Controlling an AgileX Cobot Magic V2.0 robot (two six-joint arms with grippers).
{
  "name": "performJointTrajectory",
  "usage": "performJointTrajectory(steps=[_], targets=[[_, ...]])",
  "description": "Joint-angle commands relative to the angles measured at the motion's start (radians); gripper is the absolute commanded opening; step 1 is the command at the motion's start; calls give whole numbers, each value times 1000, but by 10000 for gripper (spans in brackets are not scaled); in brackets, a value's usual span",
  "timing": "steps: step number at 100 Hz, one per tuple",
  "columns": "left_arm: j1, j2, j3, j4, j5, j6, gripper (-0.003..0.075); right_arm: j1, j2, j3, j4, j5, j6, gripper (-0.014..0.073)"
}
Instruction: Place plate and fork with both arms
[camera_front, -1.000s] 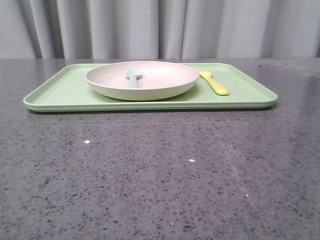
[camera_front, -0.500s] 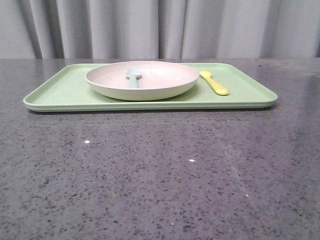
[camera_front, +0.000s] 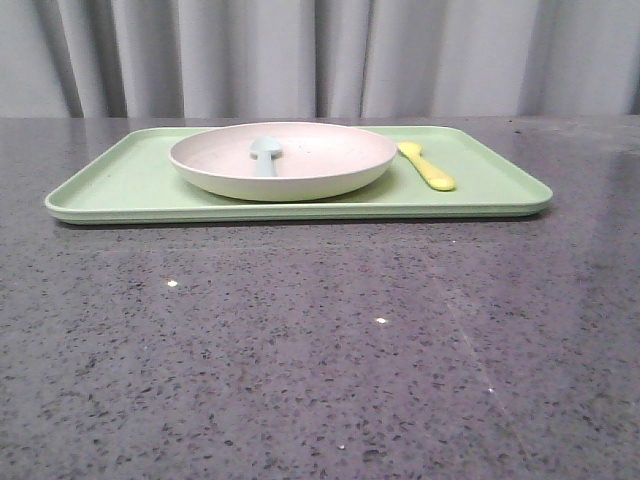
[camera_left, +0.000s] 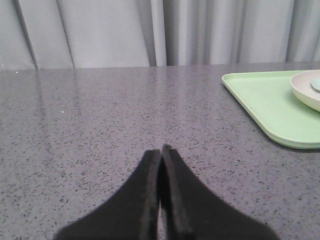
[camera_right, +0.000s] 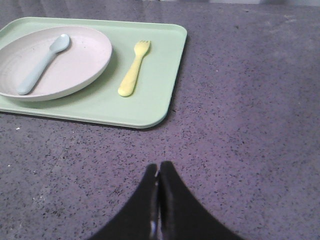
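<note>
On the light-green tray (camera_front: 130, 185), which serves as the landmark for everything else, the plate (camera_front: 300, 170) sits near the middle, pinkish inside and cream outside, with a pale blue-grey spoon (camera_right: 42, 62) lying in its bowl. Just beside the plate, toward the tray's right end, the yellow fork (camera_right: 134, 75) lies flat on the tray floor, apart from the plate's rim, its tines pointing toward the tray's far edge. That arrangement looks like a finished place setting: dish central, fork alongside and within reach, neither one tilted or overhanging the tray's lip.

Both arms are well clear of the tray. The left gripper (camera_left: 161, 150) hangs over bare stone table (camera_front: 320, 380) off the tray's left end, fingers pressed together and holding nothing. The right gripper (camera_right: 159, 167) sits over the table on the near side of the tray's right corner, likewise closed and empty. With nothing pinched and both tools drawn away, the placing step appears done; the closed fingers suit a rest pose rather than an approach.
</note>
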Motion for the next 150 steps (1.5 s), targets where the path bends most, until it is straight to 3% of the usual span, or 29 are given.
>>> performJointTrajectory(steps=[1, 25, 50, 91, 121, 150], targets=[[-2, -33, 13, -9, -79, -11, -20, -26, 2, -6, -26, -125, -18, -67], [-2, -33, 13, -9, -79, -11, -20, -158, -77, 123, 101, -374, -189, -67], [-2, -33, 13, -9, -79, -11, -20, -280, -249, 324, 150, -581, -209, -67], [-2, -33, 13, -9, -79, -11, -20, -361, -449, 514, 156, -554, -209, -67], [-2, -33, 13, -9, -79, -11, -20, -361, -509, 511, 160, -440, -209, -67], [-2, -33, 13, -9, -79, -11, -20, -361, -509, 511, 160, -436, -209, -67]])
